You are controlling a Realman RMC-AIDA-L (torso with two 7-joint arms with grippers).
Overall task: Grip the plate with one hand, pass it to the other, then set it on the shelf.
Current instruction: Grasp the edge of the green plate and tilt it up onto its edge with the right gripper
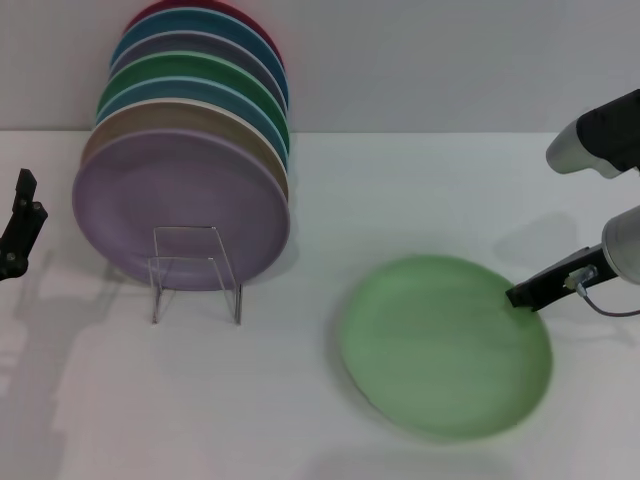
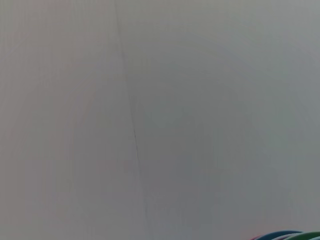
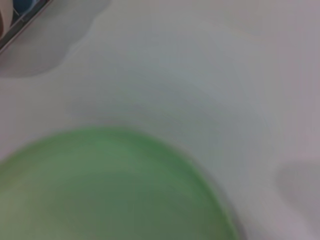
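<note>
The light-green plate lies on the white counter, right of the shelf. The right gripper meets the plate's right rim with a dark finger; whether its fingers clamp the rim cannot be told. The shelf's front loop stands before a lilac plate, first in a row of upright coloured plates. The left gripper hangs at the counter's far left, finger state unclear.

One light-green plate, seven racked plates, one shelf.
</note>
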